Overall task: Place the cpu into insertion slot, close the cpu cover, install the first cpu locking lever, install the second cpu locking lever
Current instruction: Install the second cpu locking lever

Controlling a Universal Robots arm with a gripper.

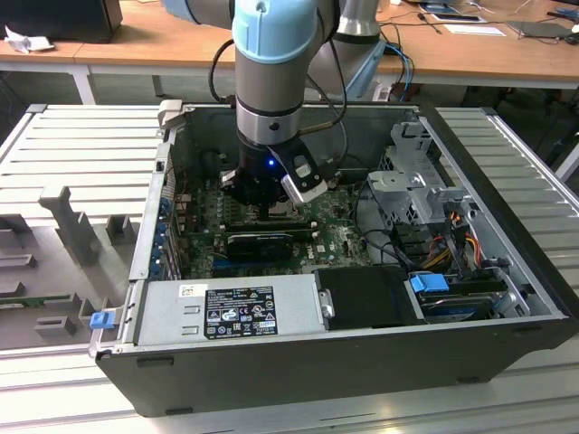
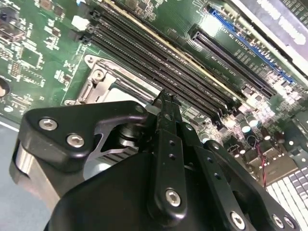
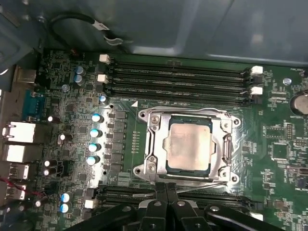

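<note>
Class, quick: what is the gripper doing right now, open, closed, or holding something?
Gripper: closed, fingertips together at the edge of the cpu cover; it grips nothing.

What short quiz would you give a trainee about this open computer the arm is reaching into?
1. True or false: the cpu shows through the square window of the cpu cover.
2. Pick one: the tips of the end effector, at the edge of the cover, are A) spread wide apart, B) shut together, C) clamped on a blue cable.
3. Fill in: the circuit board around the cover is coloured ____.

Key: 1 true. 2 B. 3 green.
</note>
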